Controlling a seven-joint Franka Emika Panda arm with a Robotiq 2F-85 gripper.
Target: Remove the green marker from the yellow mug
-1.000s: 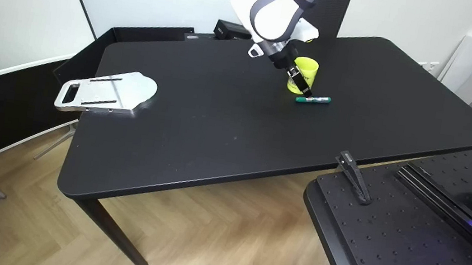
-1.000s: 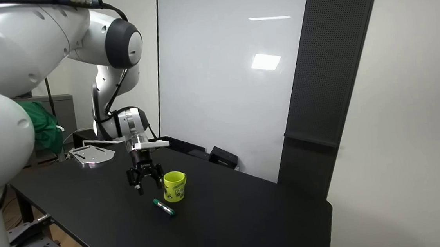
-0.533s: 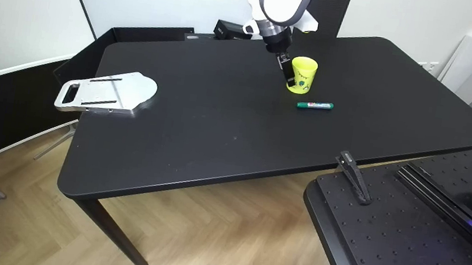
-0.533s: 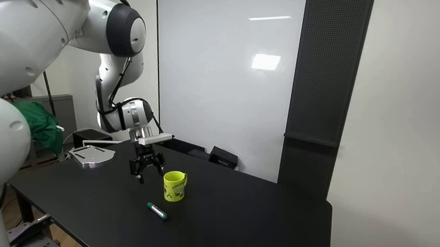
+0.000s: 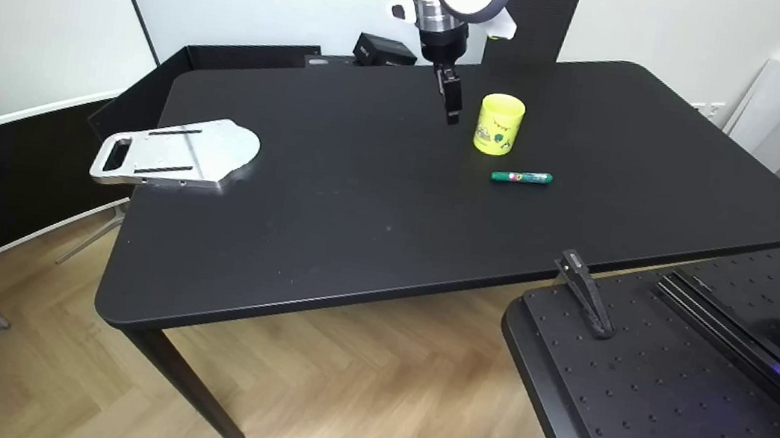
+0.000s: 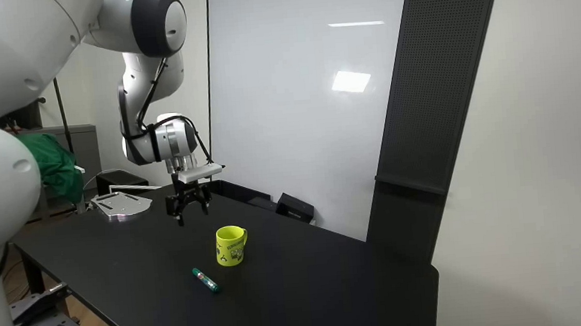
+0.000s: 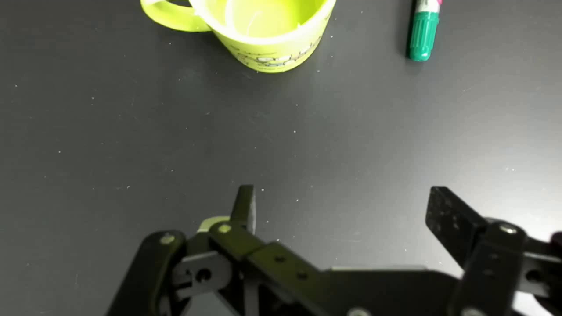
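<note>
The green marker [image 5: 522, 178] lies on the black table just in front of the yellow mug [image 5: 499, 125], apart from it. In an exterior view the marker [image 6: 206, 280] lies beside the upright mug [image 6: 230, 246]. In the wrist view the mug [image 7: 272, 48] is cut off at the top; the part of its inside that shows holds no marker. The marker's capped end [image 7: 424, 35] shows at the top right. My gripper [image 5: 453, 119] is above the table, off to the mug's side. In the wrist view my gripper [image 7: 343, 191] is wide open, with nothing between its fingertips.
A silver-white flat plate [image 5: 180, 150] with a handle slot lies at the table's edge. A black box [image 5: 384, 51] stands behind the table by the whiteboard. A perforated black bench [image 5: 683, 393] with a clamp [image 5: 585, 294] adjoins the table.
My open gripper has risen and moved away from the mug and marker. The marker has rolled a little way from the mug across the table. The mug has stayed in place.
</note>
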